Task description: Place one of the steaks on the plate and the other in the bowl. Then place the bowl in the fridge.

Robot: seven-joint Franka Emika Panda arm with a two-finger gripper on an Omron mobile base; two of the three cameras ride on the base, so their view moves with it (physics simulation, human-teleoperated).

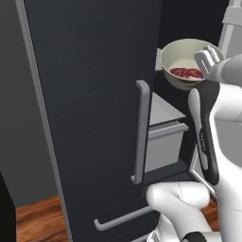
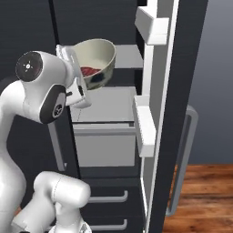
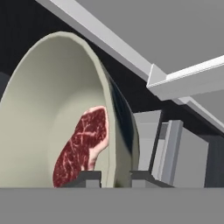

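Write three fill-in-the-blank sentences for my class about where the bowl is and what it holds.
1. The hand grips the bowl by its ____.
2. Inside the bowl lies a dark red ____ with white marbling.
3. The fridge's right door stands ____.

Missing words: rim; steak; open

One bowl [image 2: 96,60] is counted, and one steak [image 3: 83,146], dark red and marbled, is seen inside it. One fridge [image 1: 94,108] is recorded, with one door closed and one swung open. Two drawer handles [image 2: 109,198] are counted low down. One claw [image 3: 114,177] is noted.
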